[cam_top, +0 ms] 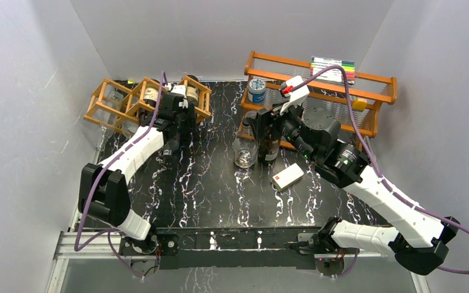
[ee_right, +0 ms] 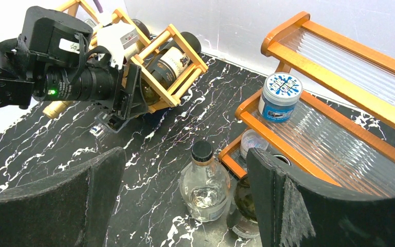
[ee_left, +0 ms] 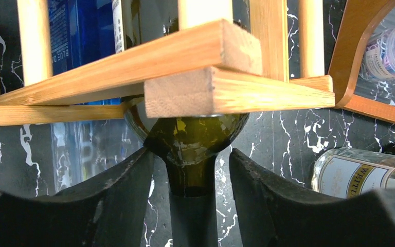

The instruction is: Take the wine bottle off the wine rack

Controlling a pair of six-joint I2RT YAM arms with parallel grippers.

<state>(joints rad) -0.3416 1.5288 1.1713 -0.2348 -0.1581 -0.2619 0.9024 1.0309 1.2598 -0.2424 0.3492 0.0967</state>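
The orange-brown wooden wine rack (cam_top: 139,97) stands at the back left of the table. A dark green wine bottle (cam_top: 190,91) with a cream label lies in its right cell, neck pointing out toward the arms. In the left wrist view the rack's sticks (ee_left: 226,92) cross above the bottle's shoulder (ee_left: 195,135). My left gripper (cam_top: 182,126) (ee_left: 190,154) is open, one finger on each side of the neck, with small gaps showing. My right gripper (cam_top: 262,119) (ee_right: 185,154) is open and empty above the table's middle.
A clear bottle (cam_top: 244,152) (ee_right: 204,188) and a dark bottle (cam_top: 270,146) stand under my right gripper. Behind them is the orange three-tier shelf (cam_top: 323,67) with a blue-lidded jar (cam_top: 257,90). A white box (cam_top: 287,176) lies on the table. Another labelled bottle (ee_left: 360,172) lies near the rack.
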